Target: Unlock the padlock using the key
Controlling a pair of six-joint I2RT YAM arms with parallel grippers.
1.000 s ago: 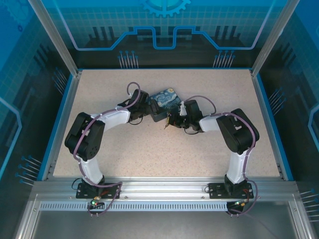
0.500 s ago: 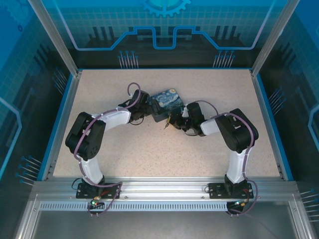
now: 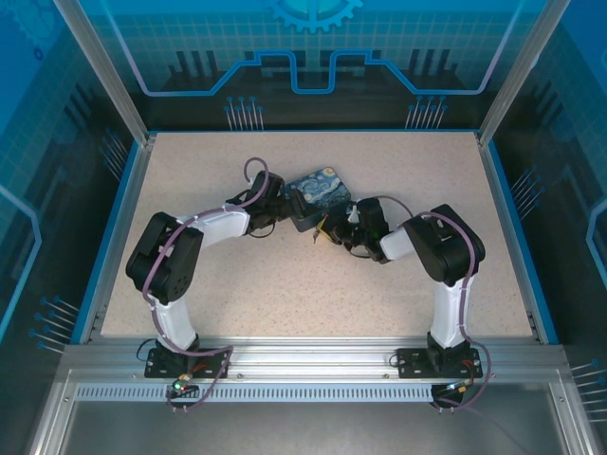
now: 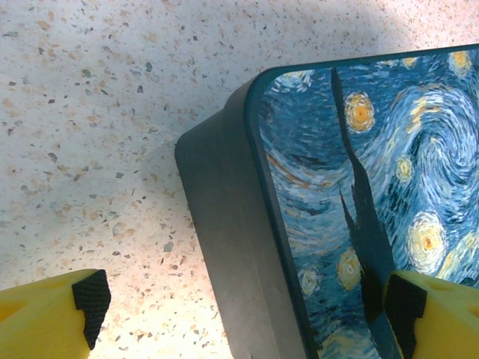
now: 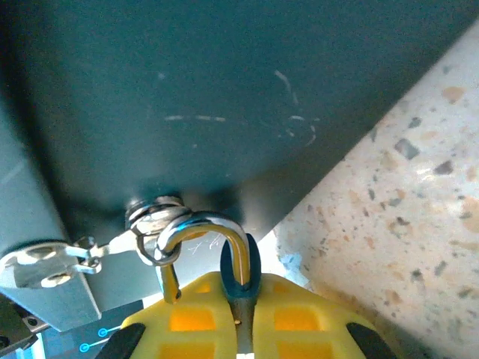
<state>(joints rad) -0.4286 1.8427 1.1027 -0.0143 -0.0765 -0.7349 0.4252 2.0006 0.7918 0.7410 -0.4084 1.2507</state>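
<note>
— Where's the padlock (image 3: 320, 196)?
— Mid-worktop (image 3: 285, 284), between both arms.
— Left jaws?
— Spread wide, straddling the box's painted corner.
— Right jaws?
— Pinching the key (image 5: 239, 273), just beside the metal fitting (image 5: 153, 209) on the box's dark side.

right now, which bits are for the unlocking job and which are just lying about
For the job: padlock, key, left pincer open astride the box's edge, right pincer shut on the key.
Just there: table, metal clip, front rail.
</note>
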